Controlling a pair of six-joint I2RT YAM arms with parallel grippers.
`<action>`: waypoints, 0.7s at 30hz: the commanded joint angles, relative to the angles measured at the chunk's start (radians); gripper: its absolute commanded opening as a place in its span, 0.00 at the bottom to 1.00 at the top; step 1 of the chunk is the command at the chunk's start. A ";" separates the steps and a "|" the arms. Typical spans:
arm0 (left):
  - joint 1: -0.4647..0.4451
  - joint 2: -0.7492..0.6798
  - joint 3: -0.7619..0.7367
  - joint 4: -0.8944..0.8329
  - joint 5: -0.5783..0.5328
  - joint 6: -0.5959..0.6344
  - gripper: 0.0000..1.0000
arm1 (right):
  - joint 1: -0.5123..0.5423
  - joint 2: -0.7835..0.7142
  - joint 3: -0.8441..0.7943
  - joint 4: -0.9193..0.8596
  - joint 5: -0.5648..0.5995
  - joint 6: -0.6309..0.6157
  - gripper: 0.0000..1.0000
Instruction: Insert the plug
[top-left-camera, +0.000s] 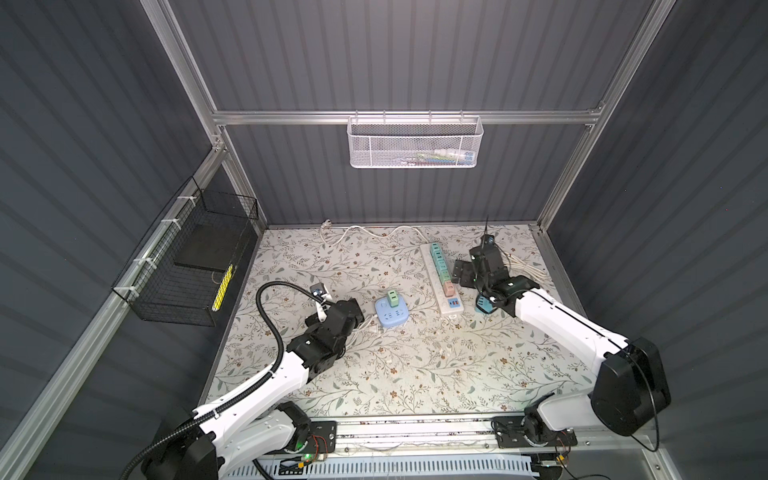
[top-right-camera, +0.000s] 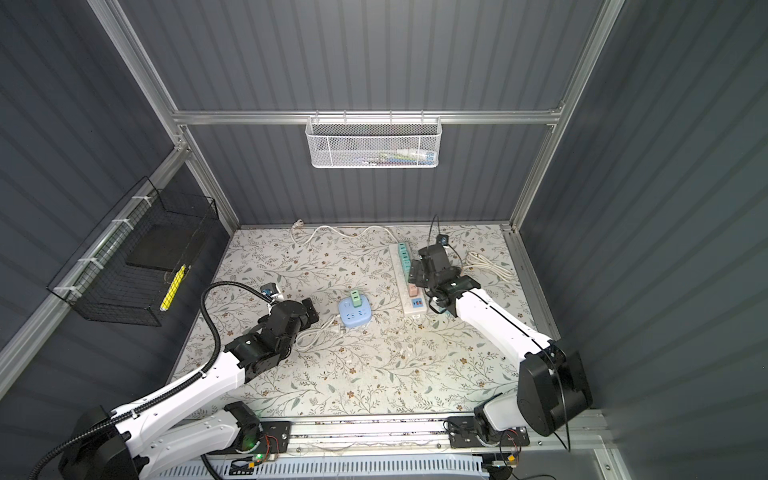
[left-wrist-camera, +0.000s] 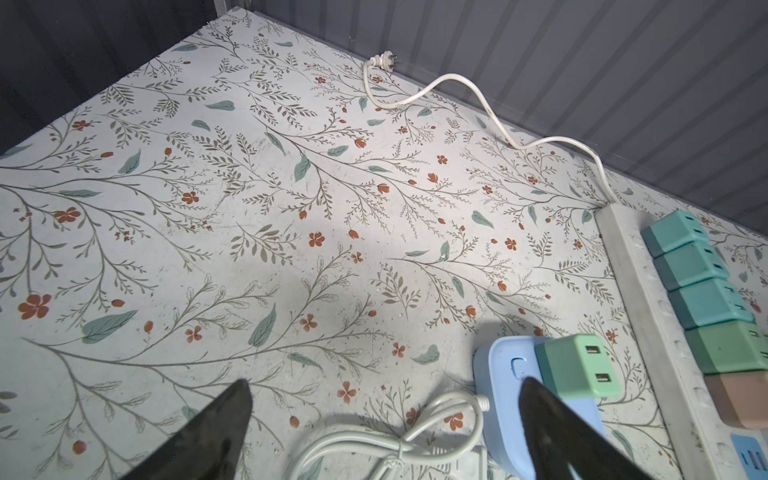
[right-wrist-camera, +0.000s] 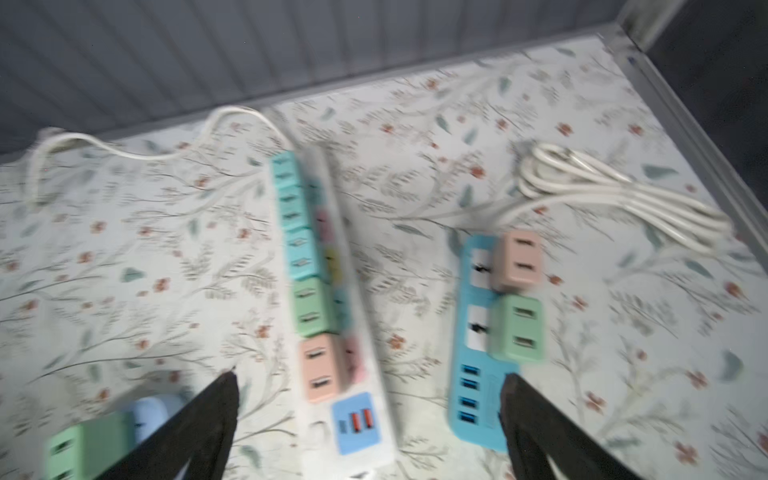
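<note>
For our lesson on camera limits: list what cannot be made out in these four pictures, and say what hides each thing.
- Teal flat power strip: top views, mostly hidden under the right arm.
- White mesh wall basket: top views, contents too small behind the mesh.
- Long white power strip: right wrist view blurred, markings unreadable.
- Bundled white cord: cut off by the left wrist view's edge.

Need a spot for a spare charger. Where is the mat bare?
Bare: the wide front band of the mat, between the blue cube socket and the front rail; also back-left, between the white cable and that socket. Crowded: the right side, with the white power strip, teal strip and coiled cable.
</note>
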 joint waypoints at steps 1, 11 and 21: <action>0.007 0.013 0.017 0.021 0.006 0.009 1.00 | -0.076 0.033 -0.035 -0.091 -0.074 0.013 0.98; 0.007 0.029 0.034 0.005 0.021 0.010 1.00 | -0.132 0.209 -0.051 -0.062 -0.130 -0.004 0.97; 0.008 0.020 0.035 -0.004 0.018 0.011 1.00 | -0.143 0.292 -0.038 -0.033 -0.146 -0.014 0.77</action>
